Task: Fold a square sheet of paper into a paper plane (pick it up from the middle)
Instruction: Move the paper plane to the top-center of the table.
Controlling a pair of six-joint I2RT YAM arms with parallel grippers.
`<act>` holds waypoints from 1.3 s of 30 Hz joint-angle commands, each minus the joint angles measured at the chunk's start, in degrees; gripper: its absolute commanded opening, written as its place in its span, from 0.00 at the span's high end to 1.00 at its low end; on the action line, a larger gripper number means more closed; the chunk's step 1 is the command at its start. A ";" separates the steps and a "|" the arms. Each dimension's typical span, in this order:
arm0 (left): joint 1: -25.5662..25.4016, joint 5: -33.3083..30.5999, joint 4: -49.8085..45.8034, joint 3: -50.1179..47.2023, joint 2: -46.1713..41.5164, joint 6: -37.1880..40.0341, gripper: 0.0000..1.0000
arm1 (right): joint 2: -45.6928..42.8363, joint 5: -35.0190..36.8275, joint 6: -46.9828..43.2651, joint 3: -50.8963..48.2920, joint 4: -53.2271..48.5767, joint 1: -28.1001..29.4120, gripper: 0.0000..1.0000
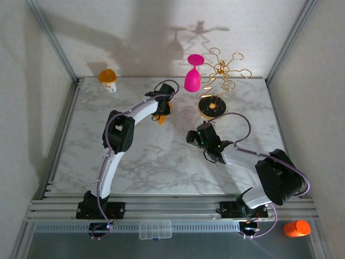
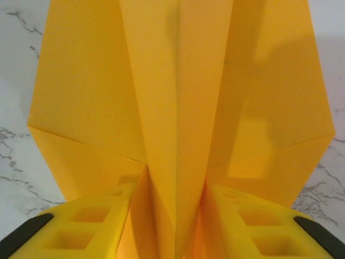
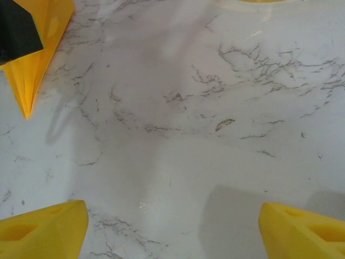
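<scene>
The square sheet of paper now stands folded into the paper plane (image 2: 178,97), a yellow-orange dart with layered creases. Its middle keel runs down between my left gripper's (image 2: 172,210) yellow fingers (image 2: 102,216), which are part open around it, and the wings spread out above them. From above, the left gripper (image 1: 162,112) is at the table's back middle, with the plane's pointed tip (image 1: 161,121) sticking out toward the front. The right wrist view has that tip (image 3: 29,81) at the upper left, its shadow on the marble below it. My right gripper (image 3: 175,232) is open over bare marble, right of the plane (image 1: 193,137).
A pink goblet (image 1: 193,75) and a gold rack (image 1: 222,70) on a round black base (image 1: 212,107) stand at the back, right of the left gripper. An orange-topped white cup (image 1: 108,80) sits at the back left corner. The marble table (image 1: 145,162) stretches toward the front.
</scene>
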 commanded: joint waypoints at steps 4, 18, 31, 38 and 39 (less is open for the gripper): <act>0.20 0.38 -3.29 0.23 -3.35 -1.16 0.61 | 1.27 0.02 0.72 1.78 0.21 -0.38 0.17; 0.20 -1.34 -2.70 -0.30 -10.59 -4.07 0.56 | 1.29 0.02 0.92 2.40 0.08 -0.43 0.17; 1.19 -13.71 12.21 -25.11 -39.09 -5.53 0.44 | -11.06 15.65 -6.70 3.17 -3.73 -1.97 0.01; 5.60 -27.78 28.12 -54.35 -61.81 -4.36 0.22 | -18.10 23.82 -14.54 -1.98 0.41 -7.24 0.01; 6.75 -28.98 30.79 -58.71 -64.90 -4.06 0.17 | -18.83 26.12 -15.15 -3.02 1.54 -7.92 0.01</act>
